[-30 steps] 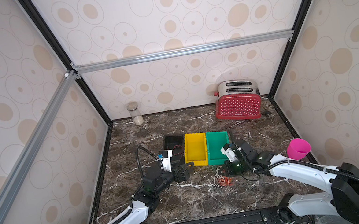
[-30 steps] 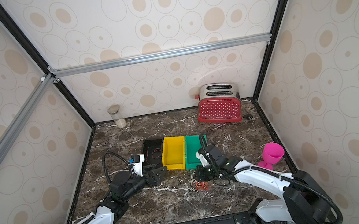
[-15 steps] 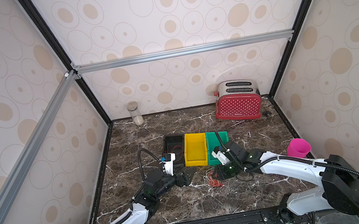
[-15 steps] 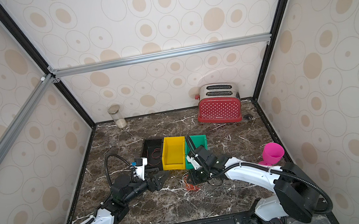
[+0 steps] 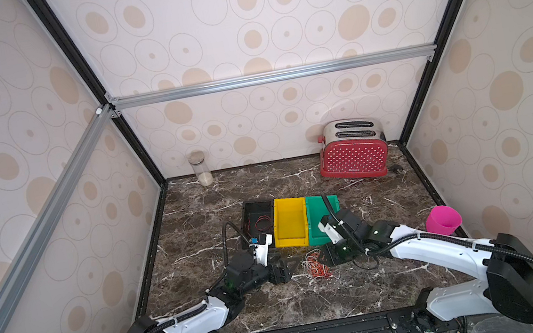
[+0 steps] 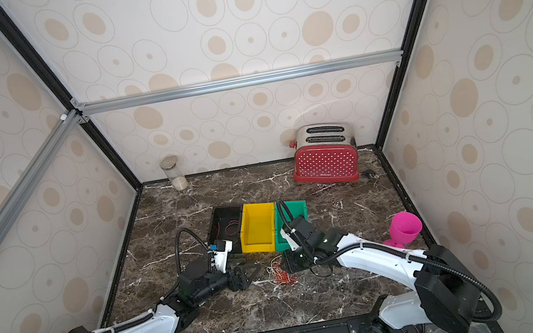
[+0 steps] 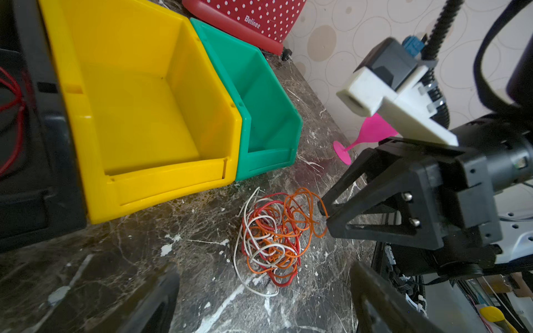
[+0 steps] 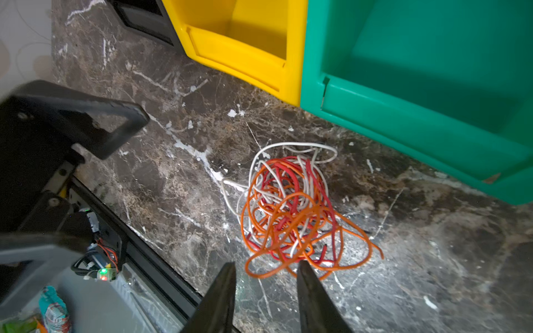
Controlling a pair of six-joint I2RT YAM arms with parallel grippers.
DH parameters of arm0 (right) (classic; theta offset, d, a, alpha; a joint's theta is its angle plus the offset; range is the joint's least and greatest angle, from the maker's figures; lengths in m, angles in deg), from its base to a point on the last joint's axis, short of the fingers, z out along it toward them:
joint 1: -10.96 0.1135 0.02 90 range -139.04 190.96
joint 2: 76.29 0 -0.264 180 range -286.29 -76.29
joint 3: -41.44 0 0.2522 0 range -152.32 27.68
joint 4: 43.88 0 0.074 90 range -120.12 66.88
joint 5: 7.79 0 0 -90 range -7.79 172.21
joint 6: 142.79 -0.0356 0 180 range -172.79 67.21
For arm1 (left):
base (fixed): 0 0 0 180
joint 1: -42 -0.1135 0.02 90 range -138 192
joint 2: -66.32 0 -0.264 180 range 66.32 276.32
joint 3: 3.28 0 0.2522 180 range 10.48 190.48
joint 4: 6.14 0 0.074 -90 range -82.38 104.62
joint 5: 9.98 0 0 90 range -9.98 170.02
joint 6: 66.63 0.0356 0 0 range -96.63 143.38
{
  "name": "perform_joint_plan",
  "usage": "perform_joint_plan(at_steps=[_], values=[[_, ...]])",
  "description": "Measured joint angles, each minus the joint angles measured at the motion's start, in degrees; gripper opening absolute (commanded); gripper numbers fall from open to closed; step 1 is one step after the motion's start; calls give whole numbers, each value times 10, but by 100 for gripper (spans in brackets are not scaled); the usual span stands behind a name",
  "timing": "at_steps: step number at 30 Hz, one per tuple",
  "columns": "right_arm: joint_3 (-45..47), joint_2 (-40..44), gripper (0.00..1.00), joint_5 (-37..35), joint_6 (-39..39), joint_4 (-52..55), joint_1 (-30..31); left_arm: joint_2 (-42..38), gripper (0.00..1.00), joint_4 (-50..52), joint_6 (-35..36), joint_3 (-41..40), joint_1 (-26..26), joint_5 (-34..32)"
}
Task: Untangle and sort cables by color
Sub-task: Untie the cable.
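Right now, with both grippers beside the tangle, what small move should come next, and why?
Probably the right gripper should close on the orange loop: its jaws stand open right at it, and that loop lies free at the edge of the tangle.

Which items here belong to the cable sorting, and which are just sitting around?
Job: tangled bundle of thin red, white and orange wires; black plastic bin holding a red wire; yellow plastic bin; green plastic bin.
Bystanders: red polka-dot toaster; glass jar; pink plastic goblet.
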Motion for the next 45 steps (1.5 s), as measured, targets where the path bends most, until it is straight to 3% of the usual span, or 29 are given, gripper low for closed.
perform_joint_plan(at_steps=[10,20,29,40,42,45], values=[[-51,-16,32,-33,-29,21,0,100,75,-50,-2,10,31,-6],[-53,-43,28,-71,-35,61,3,184,67,-93,-2,50,51,-11],[-48,-49,2,-68,-37,44,4,250,54,-127,-7,76,63,-10],[-41,-27,0,-73,-20,49,4,282,8,-145,-19,92,66,7],[-41,-16,0,-75,-12,52,4,284,1,-145,-21,92,66,7],[-42,6,0,-84,1,62,4,284,0,-144,-21,92,66,7]])
